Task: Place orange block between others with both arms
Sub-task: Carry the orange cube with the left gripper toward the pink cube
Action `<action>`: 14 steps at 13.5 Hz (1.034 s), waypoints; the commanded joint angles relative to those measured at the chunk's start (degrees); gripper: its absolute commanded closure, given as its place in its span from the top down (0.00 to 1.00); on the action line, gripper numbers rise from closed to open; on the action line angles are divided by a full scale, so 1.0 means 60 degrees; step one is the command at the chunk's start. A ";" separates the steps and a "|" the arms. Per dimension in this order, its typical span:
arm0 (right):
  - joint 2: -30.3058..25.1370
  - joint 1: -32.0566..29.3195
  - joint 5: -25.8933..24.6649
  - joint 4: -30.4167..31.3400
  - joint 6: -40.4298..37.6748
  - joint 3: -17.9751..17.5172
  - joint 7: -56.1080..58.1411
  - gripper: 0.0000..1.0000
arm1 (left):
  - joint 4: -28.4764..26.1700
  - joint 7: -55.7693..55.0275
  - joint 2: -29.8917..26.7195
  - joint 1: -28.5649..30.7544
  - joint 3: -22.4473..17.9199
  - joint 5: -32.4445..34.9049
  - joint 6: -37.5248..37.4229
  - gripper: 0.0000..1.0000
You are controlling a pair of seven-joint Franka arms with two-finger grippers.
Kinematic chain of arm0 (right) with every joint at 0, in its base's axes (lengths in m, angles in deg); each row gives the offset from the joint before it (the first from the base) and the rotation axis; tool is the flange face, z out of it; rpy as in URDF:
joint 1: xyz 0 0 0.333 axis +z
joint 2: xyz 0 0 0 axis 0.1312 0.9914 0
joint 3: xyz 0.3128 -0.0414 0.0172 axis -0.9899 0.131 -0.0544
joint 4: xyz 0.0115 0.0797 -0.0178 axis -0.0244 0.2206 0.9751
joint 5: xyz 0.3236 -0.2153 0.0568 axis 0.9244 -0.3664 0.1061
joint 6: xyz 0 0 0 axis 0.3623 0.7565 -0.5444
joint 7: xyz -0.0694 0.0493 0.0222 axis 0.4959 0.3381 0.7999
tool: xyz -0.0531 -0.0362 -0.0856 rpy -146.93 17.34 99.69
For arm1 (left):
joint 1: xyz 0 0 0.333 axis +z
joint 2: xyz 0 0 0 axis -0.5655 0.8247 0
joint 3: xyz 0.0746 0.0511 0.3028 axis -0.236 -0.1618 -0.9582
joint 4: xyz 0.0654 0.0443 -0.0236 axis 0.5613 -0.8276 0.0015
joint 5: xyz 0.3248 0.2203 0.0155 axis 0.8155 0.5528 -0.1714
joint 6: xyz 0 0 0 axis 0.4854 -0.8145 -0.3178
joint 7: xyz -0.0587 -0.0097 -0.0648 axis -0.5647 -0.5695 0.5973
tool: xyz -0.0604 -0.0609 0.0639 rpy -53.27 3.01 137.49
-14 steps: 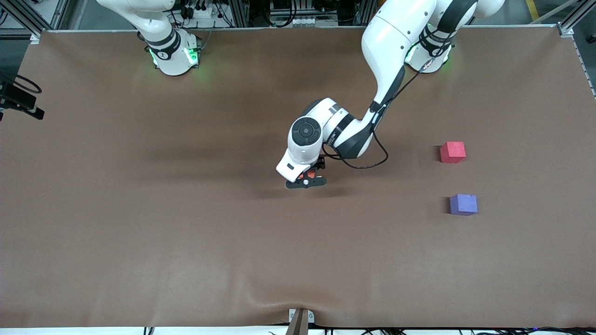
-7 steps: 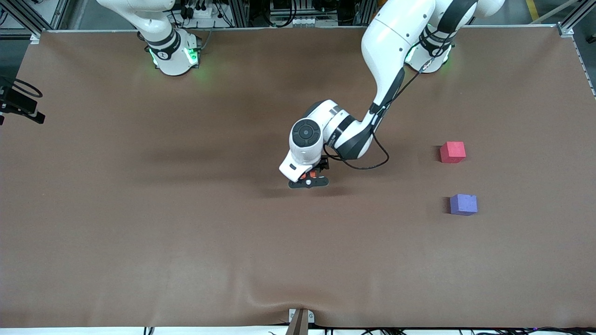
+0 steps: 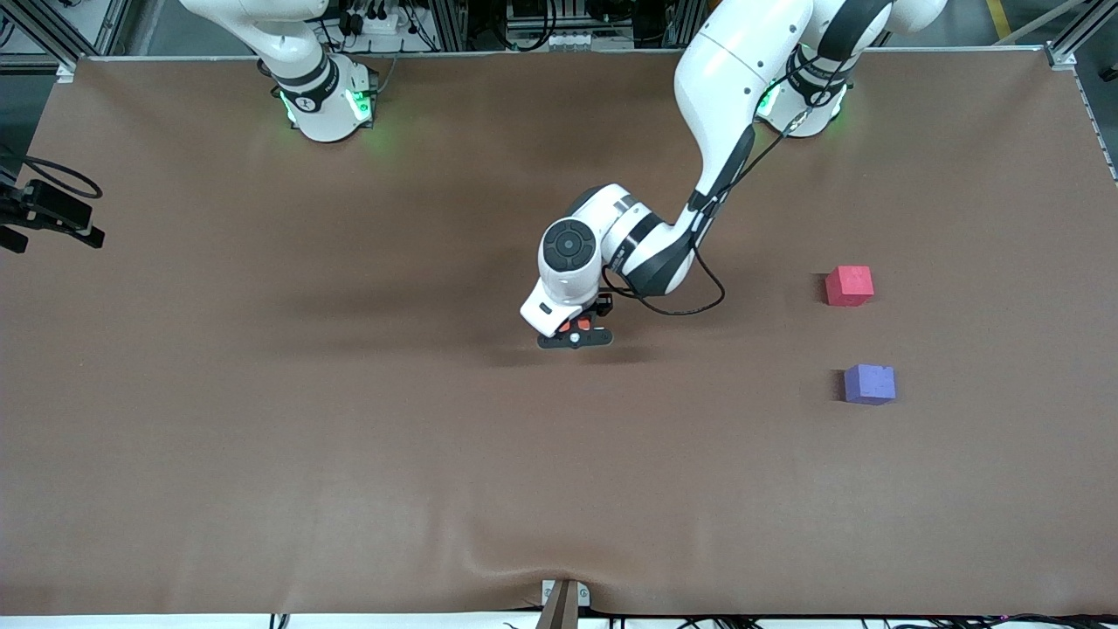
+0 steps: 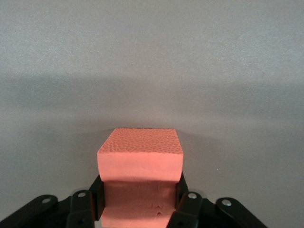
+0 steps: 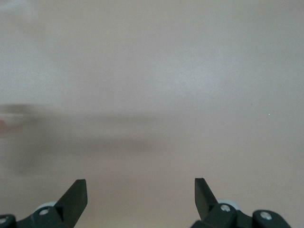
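The orange block (image 4: 140, 161) sits between the black fingers (image 4: 97, 194) of my left gripper (image 4: 140, 202), which press on two of its sides. In the front view that left gripper (image 3: 574, 336) is low over the middle of the table, and only a sliver of the orange block (image 3: 574, 327) shows under the wrist. The pinkish-red cube (image 3: 849, 286) and the purple-blue cube (image 3: 869, 383) rest toward the left arm's end, with a gap between them; the purple one is nearer the front camera. My right gripper (image 5: 140, 185) stands open over bare table.
The brown table mat (image 3: 349, 437) carries only the cubes. It has a wrinkle at its front edge (image 3: 524, 559). The arm bases (image 3: 327, 105) stand along the edge farthest from the front camera. Black hardware with a cable (image 3: 52, 214) shows at the right arm's end.
The left gripper has shut on the orange block and its wrist has shifted slightly. The black hardware at the right arm's end has moved a little inward over the table.
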 commanded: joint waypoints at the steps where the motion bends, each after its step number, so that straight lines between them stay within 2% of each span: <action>1: -0.0052 -0.0063 -0.0134 -0.0009 0.0021 0.0021 -0.0045 1.00 | -0.0010 -0.0065 -0.0212 0.0008 -0.0085 0.0162 -0.0197 0.36; 4: -0.0081 -0.0238 -0.0134 -0.0024 -0.0066 0.0021 0.0014 1.00 | -0.0010 0.0169 -0.0812 0.0476 -0.0129 0.0162 -0.0697 0.31; 6: -0.0052 -0.0253 -0.0134 -0.0039 -0.0067 0.0021 -0.0001 1.00 | -0.0242 0.0329 -0.1236 0.0594 -0.0173 0.0220 -0.0726 0.31; 14: -0.0052 -0.0312 -0.0134 0.0005 -0.0111 0.0021 -0.0001 1.00 | -0.3185 0.1604 -0.3961 0.2862 -0.0173 0.0556 -0.0346 0.33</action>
